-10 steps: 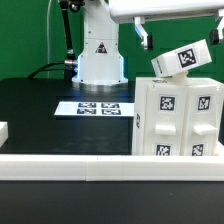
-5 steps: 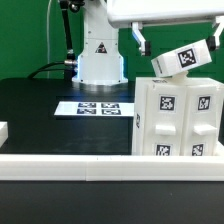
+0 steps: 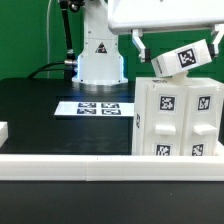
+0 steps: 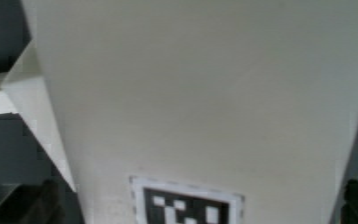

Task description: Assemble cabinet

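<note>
The arm has edged lower. The gripper (image 3: 180, 50) has its fingers spread wide, one at either end of the tilted tagged panel (image 3: 183, 58) atop the cabinet body (image 3: 178, 115). I cannot tell whether they pinch it.

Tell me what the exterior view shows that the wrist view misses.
Only the exterior view: the large white tagged plastic cabinet body, the flat white marker board on the black table, and the white robot base. Only the wrist view: a close look at one tagged white face, filling most of the frame. Shared, apparently: the small white tagged panel piece, tilted above the body's top.
</note>
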You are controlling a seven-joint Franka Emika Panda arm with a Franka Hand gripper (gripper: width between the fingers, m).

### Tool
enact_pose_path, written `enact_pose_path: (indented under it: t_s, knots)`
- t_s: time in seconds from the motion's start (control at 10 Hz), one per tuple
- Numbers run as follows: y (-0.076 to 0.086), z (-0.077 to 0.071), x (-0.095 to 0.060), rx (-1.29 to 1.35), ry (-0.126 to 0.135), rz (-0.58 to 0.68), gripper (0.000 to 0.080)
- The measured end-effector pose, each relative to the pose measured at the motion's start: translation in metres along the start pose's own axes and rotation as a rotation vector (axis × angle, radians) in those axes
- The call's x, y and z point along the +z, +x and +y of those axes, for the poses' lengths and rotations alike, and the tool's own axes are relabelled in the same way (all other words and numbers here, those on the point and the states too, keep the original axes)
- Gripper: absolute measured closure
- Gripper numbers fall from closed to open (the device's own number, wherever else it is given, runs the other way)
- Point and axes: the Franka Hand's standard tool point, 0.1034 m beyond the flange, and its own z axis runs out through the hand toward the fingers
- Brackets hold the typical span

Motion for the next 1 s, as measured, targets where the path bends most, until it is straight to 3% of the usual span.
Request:
enact_pose_path:
  t_s: [0.2, 0.3, 0.4, 1.0]
  knots:
    - [0.0005, -0.0005, -0.0003, -0.001, 0.000, 0.001, 0.0030]
    - [0.0005, -0.0003, -0.0003, -0.001, 0.000, 0.001, 0.0210]
    - [0.0005, -0.0003, -0.0002, -0.001, 0.000, 0.001, 0.0235]
    - [0.0003, -0.0001, -0.0001, 0.026, 0.002, 0.000, 0.0235]
